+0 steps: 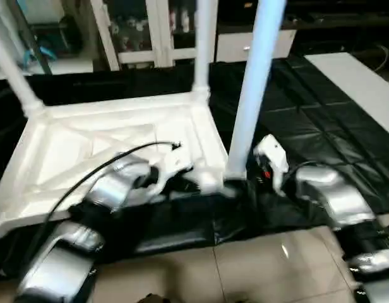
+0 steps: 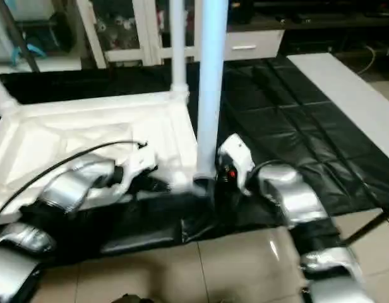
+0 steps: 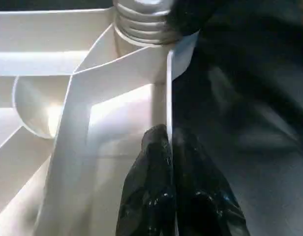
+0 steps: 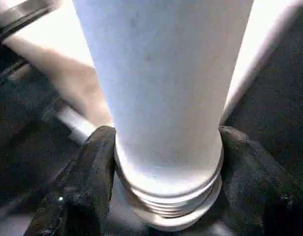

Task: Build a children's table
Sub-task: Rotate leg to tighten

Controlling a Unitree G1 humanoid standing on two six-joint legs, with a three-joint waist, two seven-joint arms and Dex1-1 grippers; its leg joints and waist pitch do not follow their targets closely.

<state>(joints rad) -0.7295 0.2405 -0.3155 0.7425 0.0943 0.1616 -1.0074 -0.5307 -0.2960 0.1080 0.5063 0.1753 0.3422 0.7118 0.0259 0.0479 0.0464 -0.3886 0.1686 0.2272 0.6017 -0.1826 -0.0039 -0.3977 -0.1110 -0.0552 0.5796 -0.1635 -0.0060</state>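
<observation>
Right claw (image 4: 166, 196): I see it clamped on leg (image 1: 251, 95) base.
Left claw (image 3: 168, 162): pinched shut on tabletop (image 1: 87, 145) rim.
Leg: upright at tabletop's near right corner.
Tabletop: upside down on black table (image 1: 321, 132).

Silver forearms (image 1: 115, 183), black joints; thin black cable (image 1: 100, 167); white wrist housing (image 1: 270, 154), red mark; glossy black fingers (image 3: 151, 196).

Both eye views look forward and down from the head over the upturned tabletop (image 1: 106, 136) on the black work table (image 1: 308, 120), set slightly apart. The left wrist view sits close against the tabletop's rim. The right wrist view is close on a leg (image 4: 166, 83), the near-corner leg both eye views share.
</observation>
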